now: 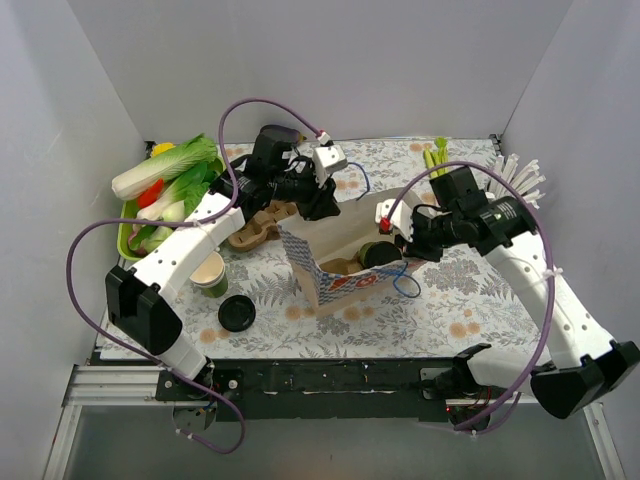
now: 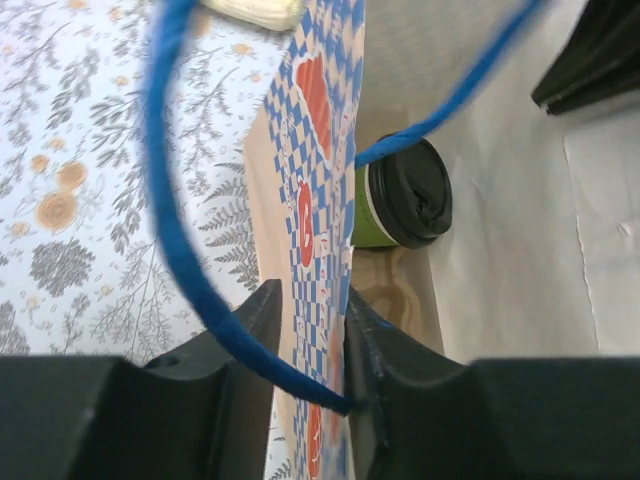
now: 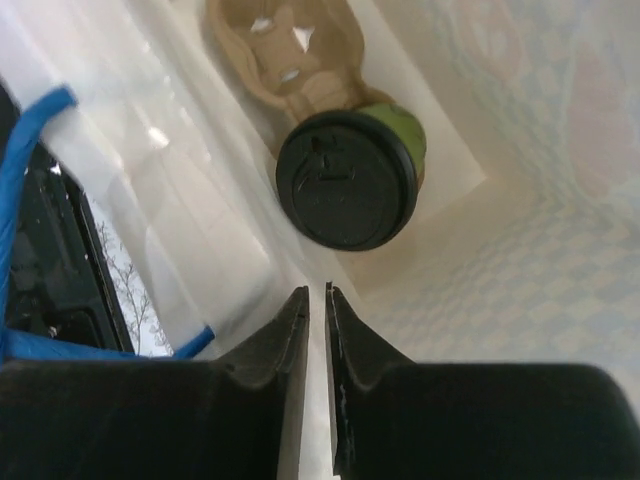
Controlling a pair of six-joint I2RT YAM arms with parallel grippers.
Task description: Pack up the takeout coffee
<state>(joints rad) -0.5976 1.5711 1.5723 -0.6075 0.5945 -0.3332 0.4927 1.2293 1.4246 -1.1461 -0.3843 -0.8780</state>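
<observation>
Your takeout coffee (image 3: 347, 178) sits upright inside the paper bag (image 1: 340, 285), by the pulp cup carrier (image 3: 290, 60). The left gripper (image 2: 310, 340) is clamped on the bag's printed wall. The right gripper (image 3: 317, 330) shows 1 thin slit, and I cannot tell if it grips. Packing looks done. Next, release and lift clear without tipping.
</observation>
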